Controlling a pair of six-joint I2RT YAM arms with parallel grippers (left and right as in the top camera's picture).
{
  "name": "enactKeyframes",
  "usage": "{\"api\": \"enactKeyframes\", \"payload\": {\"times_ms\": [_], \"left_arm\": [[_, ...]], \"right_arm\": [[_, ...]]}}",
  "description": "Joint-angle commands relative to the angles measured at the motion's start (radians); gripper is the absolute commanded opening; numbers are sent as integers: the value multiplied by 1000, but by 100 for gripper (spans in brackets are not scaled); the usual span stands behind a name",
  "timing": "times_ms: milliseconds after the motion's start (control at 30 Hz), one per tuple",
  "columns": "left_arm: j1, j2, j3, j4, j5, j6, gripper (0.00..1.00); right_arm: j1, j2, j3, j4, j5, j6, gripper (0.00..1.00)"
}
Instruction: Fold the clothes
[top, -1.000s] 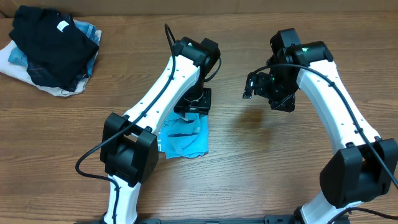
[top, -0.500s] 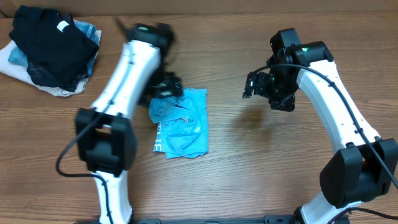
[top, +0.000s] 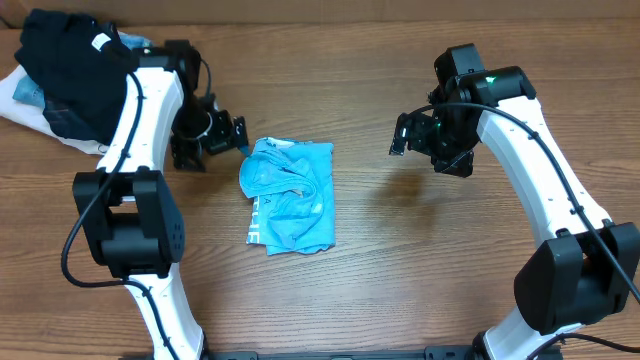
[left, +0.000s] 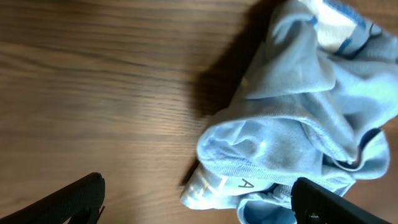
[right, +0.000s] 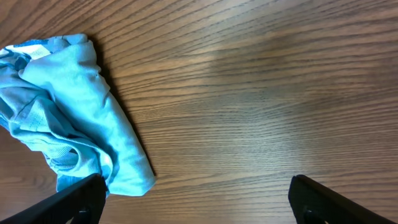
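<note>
The clothes are a sky-blue shirt (top: 290, 195) lying bunched in a rough fold on the wooden table, mid-left. In the left wrist view the shirt (left: 298, 106) fills the right half, showing a white label with a letter on it. My left gripper (top: 235, 133) hovers just off the shirt's upper-left corner, open; its dark fingertips (left: 74, 199) stand wide apart and grip nothing. My right gripper (top: 405, 135) is open over bare wood to the right of the shirt. The right wrist view has the shirt (right: 68, 124) at its left edge and the gripper (right: 199, 202) spread wide.
A heap of other garments, black cloth (top: 80, 80) on top of denim and white fabric, sits at the table's far-left back corner, close behind the left arm. Bare wood (top: 420, 230) lies between the shirt and the right arm.
My left gripper opened and let go of the shirt, then the arm swung left away from it. The shirt now lies uncovered. The right arm has not moved.
</note>
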Motion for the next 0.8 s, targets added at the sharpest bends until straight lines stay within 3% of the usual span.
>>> {"api": "enactKeyframes", "payload": {"times_ms": [0,200,433,600,733,767], "left_arm": [[-13,-15,-60,50,51,72,97],[-31,-14,-106,85,167,173,92],[-59,-13,-116,113,165,171,90],[-72,-13,-139,153,146,146,80],[-73,-13,-172,180,146,146,80],[-73,-13,-183,190,146,155,75]], "right_arm": [[4,-2,3,4,10,-6,98],[4,-2,3,4,10,-5,98],[4,-2,3,-4,10,-5,98],[4,-2,3,-8,10,-6,98],[4,-2,3,-11,10,-6,98],[4,-2,3,-12,10,-6,98]]}}
